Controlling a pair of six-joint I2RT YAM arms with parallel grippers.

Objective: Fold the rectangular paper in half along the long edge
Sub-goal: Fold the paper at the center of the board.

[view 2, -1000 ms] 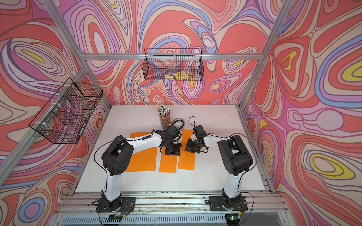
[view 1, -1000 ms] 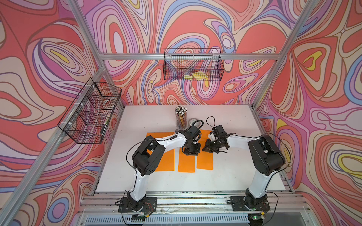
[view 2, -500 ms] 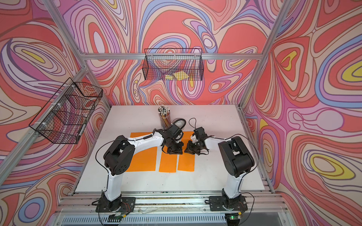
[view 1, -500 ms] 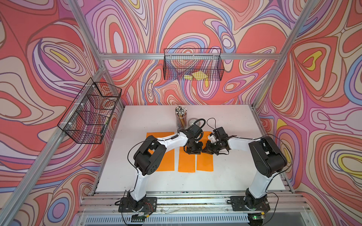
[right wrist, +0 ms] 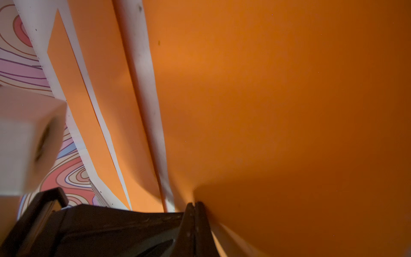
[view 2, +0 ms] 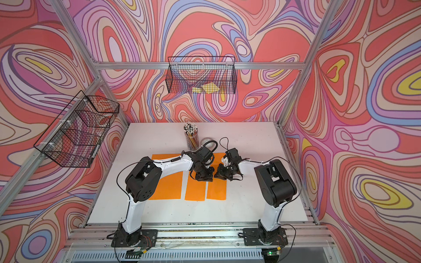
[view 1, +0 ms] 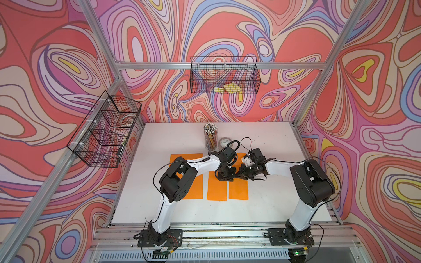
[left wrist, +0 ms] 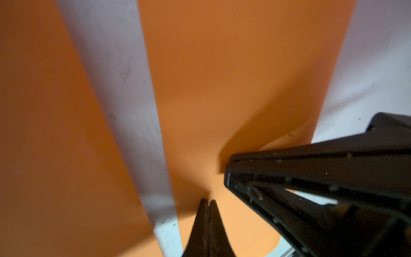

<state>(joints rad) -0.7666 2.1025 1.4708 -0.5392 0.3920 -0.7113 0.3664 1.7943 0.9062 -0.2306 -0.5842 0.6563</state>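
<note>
Top views: three orange papers (view 1: 216,190), two baskets (view 1: 205,77), one pencil cup (view 1: 210,140); both jaws clenched.

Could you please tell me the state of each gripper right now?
Left gripper: closed, tips on orange paper, nothing visibly held.
Right gripper: closed, tips on orange paper too, nothing visibly held.
</note>
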